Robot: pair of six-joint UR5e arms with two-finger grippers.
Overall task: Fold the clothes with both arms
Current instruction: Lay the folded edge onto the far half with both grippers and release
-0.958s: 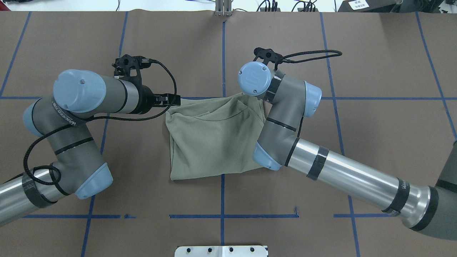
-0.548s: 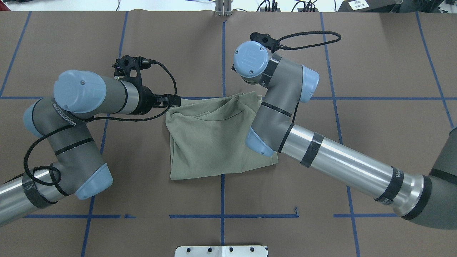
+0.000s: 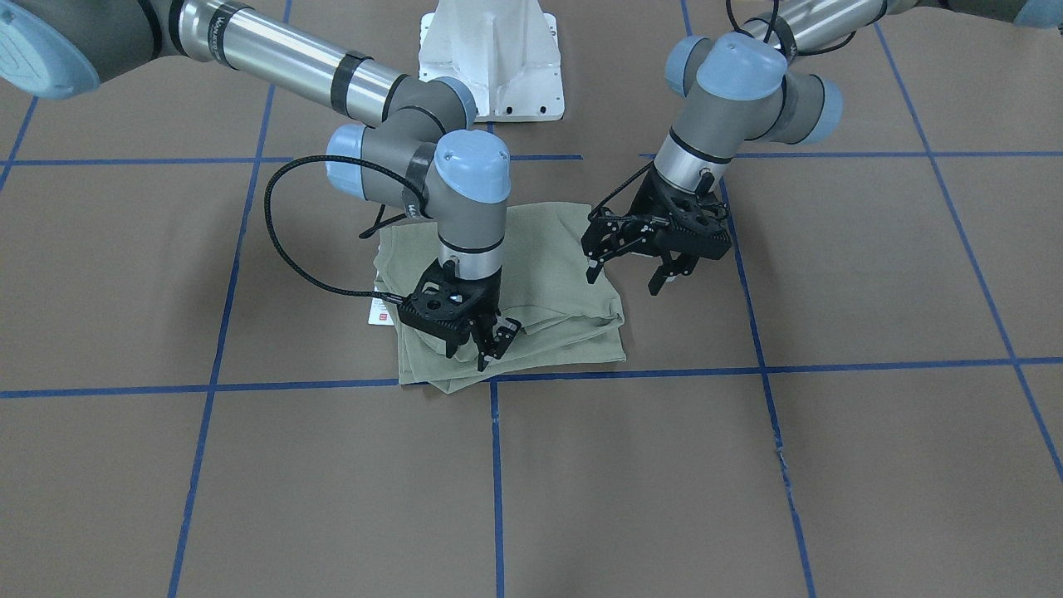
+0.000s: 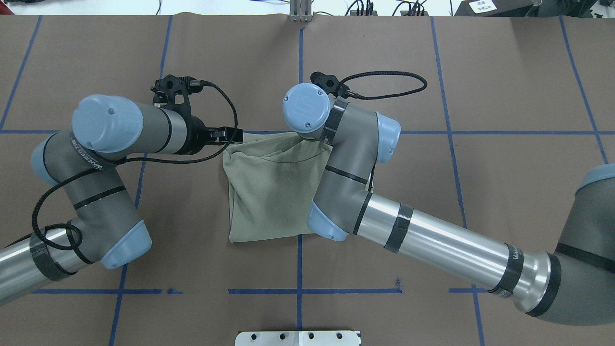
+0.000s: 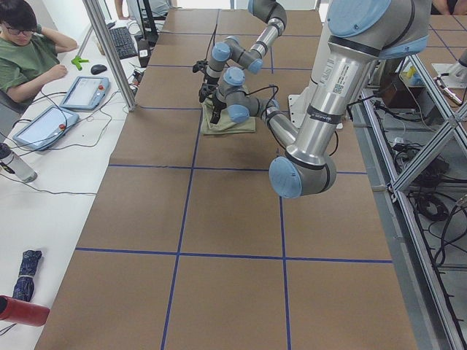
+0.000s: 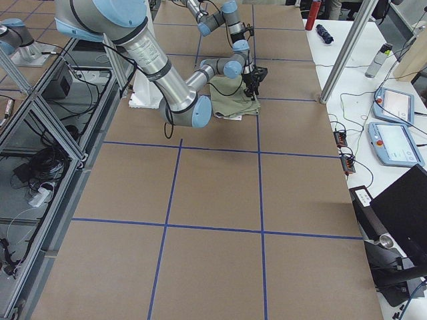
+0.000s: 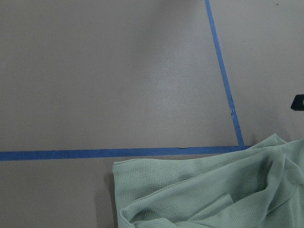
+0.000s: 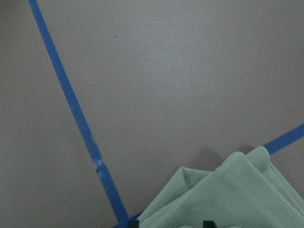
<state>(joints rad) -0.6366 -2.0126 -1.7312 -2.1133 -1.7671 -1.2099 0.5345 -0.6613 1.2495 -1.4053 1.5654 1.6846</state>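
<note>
Right gripper (image 3: 496,345) closing on shirt; left gripper (image 3: 624,278) spread.

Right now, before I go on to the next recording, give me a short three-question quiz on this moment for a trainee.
1. True or false: the left gripper has its fingers shut on the sage-green shirt.
2. Which gripper is over the shirt's edge farthest from the robot? A left, B right gripper, C neither.
3. What white item pokes out from under the shirt?
Key: 1 false, it is open beside the shirt; 2 B; 3 the hang tag.
</note>
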